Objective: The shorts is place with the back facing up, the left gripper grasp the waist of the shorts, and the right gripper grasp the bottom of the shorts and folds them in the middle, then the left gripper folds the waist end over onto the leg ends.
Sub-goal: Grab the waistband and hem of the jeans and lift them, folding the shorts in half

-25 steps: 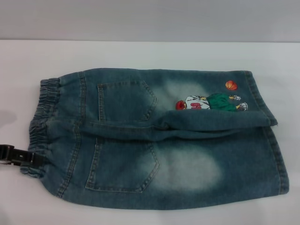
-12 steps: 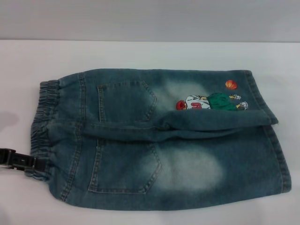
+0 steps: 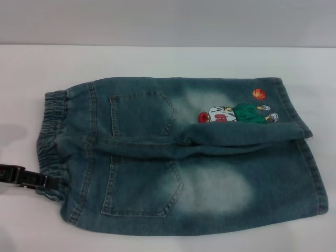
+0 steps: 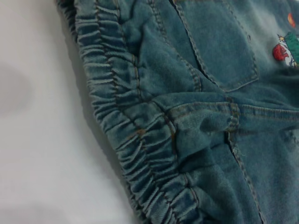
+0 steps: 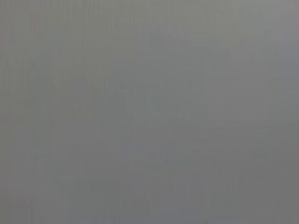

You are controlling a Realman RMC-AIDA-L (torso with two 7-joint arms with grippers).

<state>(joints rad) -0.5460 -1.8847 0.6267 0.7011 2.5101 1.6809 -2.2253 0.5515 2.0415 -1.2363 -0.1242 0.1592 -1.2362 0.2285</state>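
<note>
Left gripper (image 3: 48, 184) at shorts' (image 3: 184, 157) waist (image 3: 50, 142)

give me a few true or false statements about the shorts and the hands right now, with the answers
1. The shorts lie with the back pockets facing up. True.
2. The left hand is at the waist end of the shorts. True.
3. The right hand is gripping the leg hems. False: no right hand shows in the head view, and its wrist view shows only plain grey.
4. The basketball print is on the leg nearer the robot. False: it is on the farther leg, near the hem.
5. The waist has already been folded onto the leg ends. False: the waist and the leg ends are still at opposite ends.
</note>
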